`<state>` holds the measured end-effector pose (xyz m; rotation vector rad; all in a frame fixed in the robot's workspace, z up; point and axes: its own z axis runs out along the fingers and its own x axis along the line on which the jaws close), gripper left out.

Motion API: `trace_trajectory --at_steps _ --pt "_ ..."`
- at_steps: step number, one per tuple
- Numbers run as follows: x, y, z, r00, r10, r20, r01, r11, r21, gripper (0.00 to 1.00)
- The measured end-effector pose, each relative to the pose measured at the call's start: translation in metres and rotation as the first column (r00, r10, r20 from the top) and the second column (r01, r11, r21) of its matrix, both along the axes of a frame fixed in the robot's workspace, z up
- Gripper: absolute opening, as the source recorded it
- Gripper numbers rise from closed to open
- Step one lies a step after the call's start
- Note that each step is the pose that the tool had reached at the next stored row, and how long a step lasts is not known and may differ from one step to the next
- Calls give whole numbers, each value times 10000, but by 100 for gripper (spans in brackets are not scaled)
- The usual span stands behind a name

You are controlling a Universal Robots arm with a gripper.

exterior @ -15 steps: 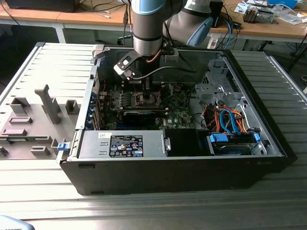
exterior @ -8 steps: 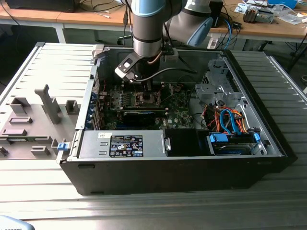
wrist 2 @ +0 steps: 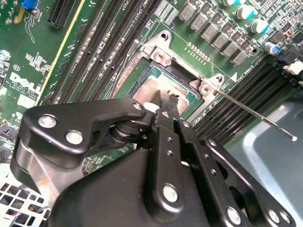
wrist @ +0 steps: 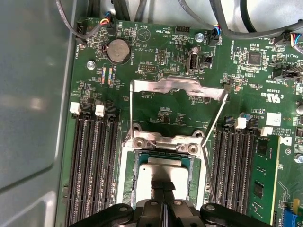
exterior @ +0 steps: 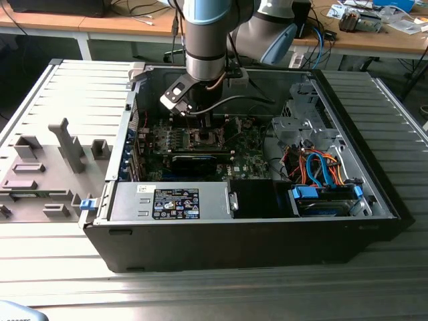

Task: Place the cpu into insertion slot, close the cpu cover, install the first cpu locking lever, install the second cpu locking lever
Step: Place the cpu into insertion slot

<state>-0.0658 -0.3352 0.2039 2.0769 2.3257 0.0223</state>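
Observation:
The cpu point(wrist: 163, 166), a flat silver-grey square, lies in the insertion slot point(wrist: 124, 189) on the green board; in the second wrist view the cpu point(wrist 2: 147, 87) sits under the black fingers. My gripper point(wrist: 164, 185) is shut, its thin tips together on or just above the chip's top, nothing between them. In the second wrist view the gripper point(wrist 2: 165, 100) hangs over the slot's silver rim point(wrist 2: 156, 47). The cpu cover point(wrist: 177, 86) stands swung up from its hinge. A thin locking lever point(wrist 2: 255, 116) sticks out unlatched beside the slot. From outside, the gripper point(exterior: 200, 124) reaches into the case.
The silver-grey power-supply box point(exterior: 177, 200) with a black label fills the left part of the case's near side, with a long black expansion card point(exterior: 194, 160) just behind it. Blue and orange cables point(exterior: 321, 174) lie at the exterior view's right. Memory slots point(wrist: 90, 165) flank the socket. A grey fixture point(exterior: 67, 144) stands outside the case.

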Motion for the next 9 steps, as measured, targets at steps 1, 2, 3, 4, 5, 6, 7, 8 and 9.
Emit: trace_trajectory --at_steps 1,2,3,4,5,6,7,8,9 --pt "2 0 -2 10000 1 0 -1 10000 0 11" --pt "4 0 -2 10000 1 1 -1 10000 2 11" --pt "7 1 -3 10000 0 4 0 10000 4 11" --pt "9 2 4 10000 -2 8 2 10000 9 11" --pt "12 3 13 10000 0 19 0 10000 20 11" --pt "17 4 26 10000 3 21 -3 10000 24 11" --pt "18 2 48 10000 2 8 -2 10000 8 11" --pt "20 2 72 10000 0 8 0 10000 9 11" --pt "21 2 99 10000 0 7 0 10000 8 11"
